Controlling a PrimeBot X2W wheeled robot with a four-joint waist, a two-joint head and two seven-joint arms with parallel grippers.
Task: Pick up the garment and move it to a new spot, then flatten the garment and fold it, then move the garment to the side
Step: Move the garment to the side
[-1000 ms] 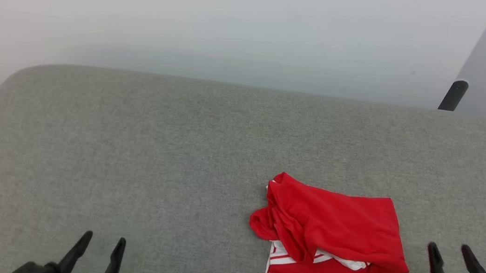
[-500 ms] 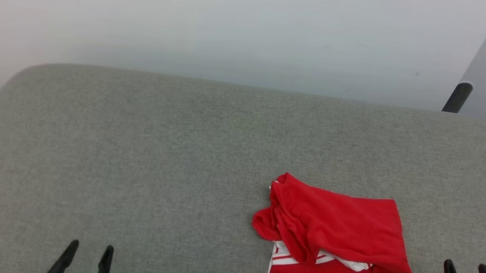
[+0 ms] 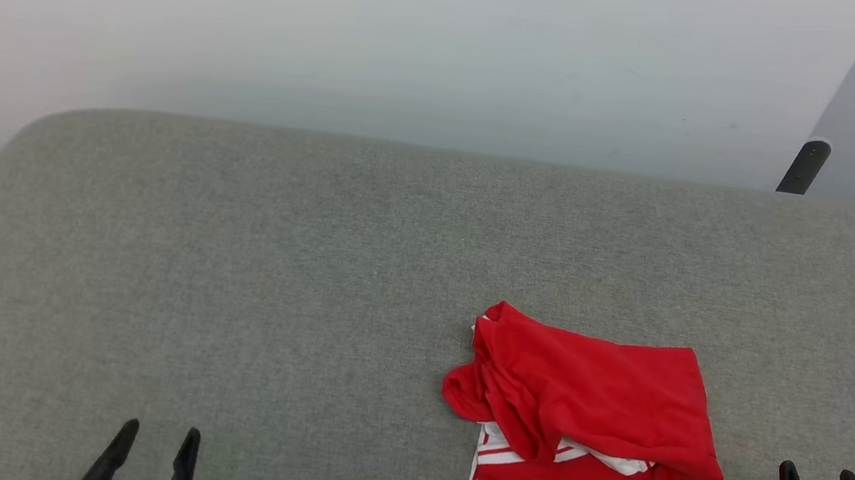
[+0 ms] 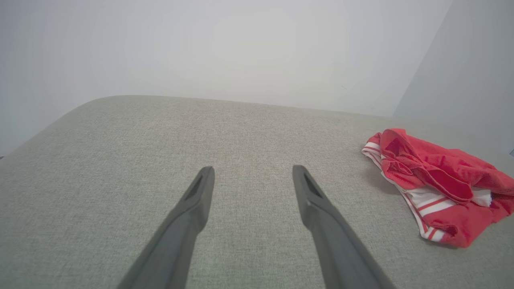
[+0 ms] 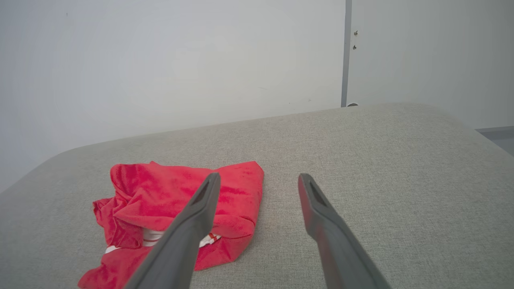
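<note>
Your garment (image 3: 586,414) lies crumpled on the grey padded surface (image 3: 269,252), right of its centre and toward its near edge, with red folds on top and white striped trim peeking out beneath. Your left gripper (image 3: 160,430) hovers over the surface's near-left edge and your right gripper (image 3: 818,473) over its near-right corner. Both have their fingers spread wide and empty, apart from the cloth.

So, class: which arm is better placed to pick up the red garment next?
Right. The right jaws stand open beside the garment; the left jaws, also open, are far across the grey cushion.
</note>
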